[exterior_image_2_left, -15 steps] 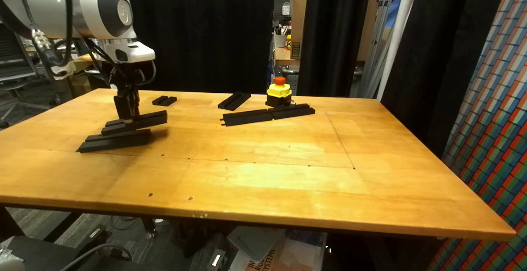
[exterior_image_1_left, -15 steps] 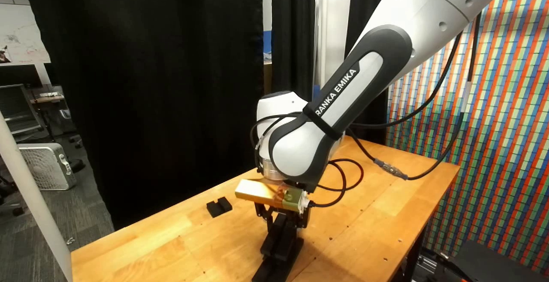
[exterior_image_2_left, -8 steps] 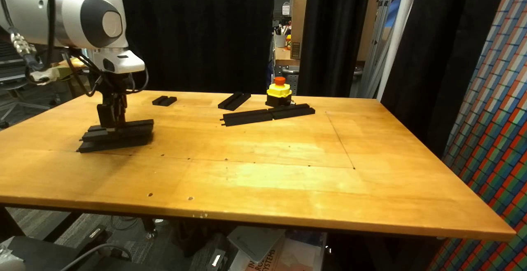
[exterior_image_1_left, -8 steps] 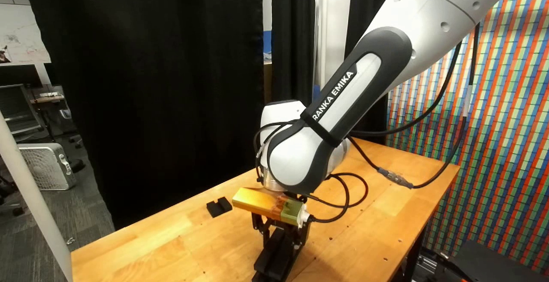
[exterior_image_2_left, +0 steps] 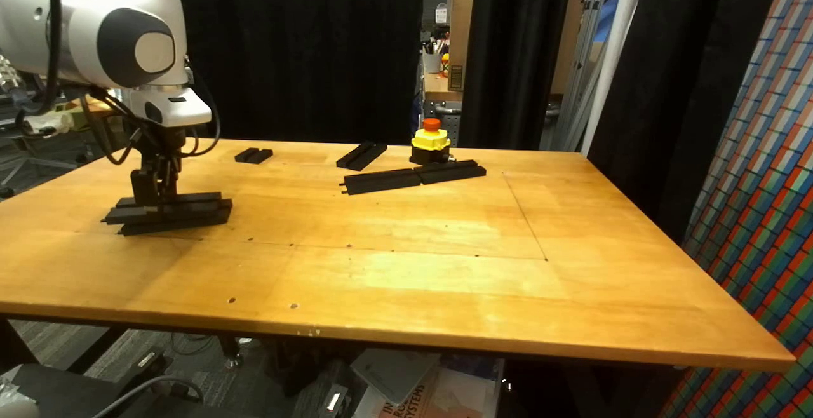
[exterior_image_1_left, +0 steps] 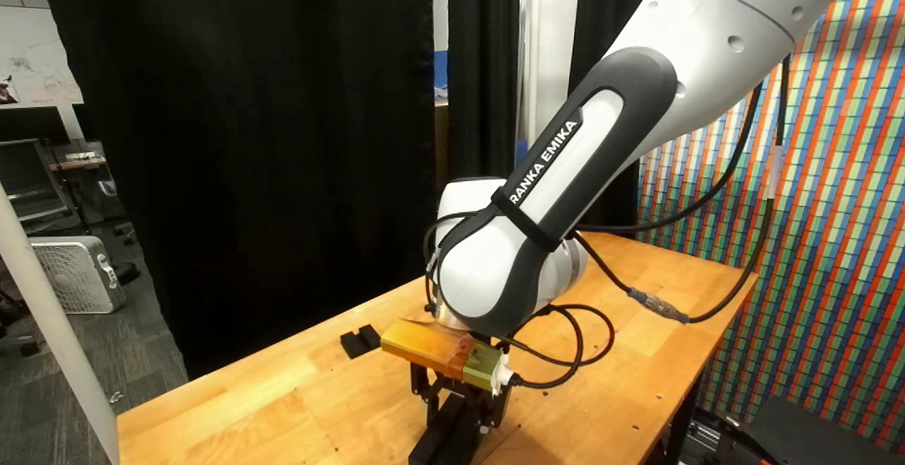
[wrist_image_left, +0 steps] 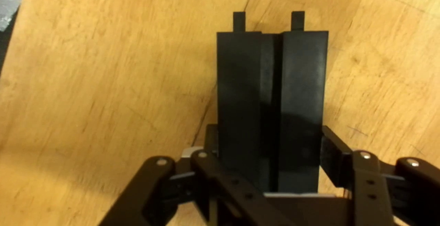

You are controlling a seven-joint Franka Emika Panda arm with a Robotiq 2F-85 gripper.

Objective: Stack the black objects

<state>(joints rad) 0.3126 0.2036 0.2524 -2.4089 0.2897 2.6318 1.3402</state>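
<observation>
Matte black, a pronged, grooved bar [wrist_image_left: 244, 99] is pinched by the end effector [wrist_image_left: 271, 147] over a lower bar [exterior_image_2_left: 190, 220].

Smooth, matt black bar [wrist_image_left: 252, 105] and grainy, faintly glossy wooden tabletop [exterior_image_2_left: 444, 291]

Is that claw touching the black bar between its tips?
Touching: the wrist view shows the gripper closed against both long sides of the black bar, no gap.
</observation>
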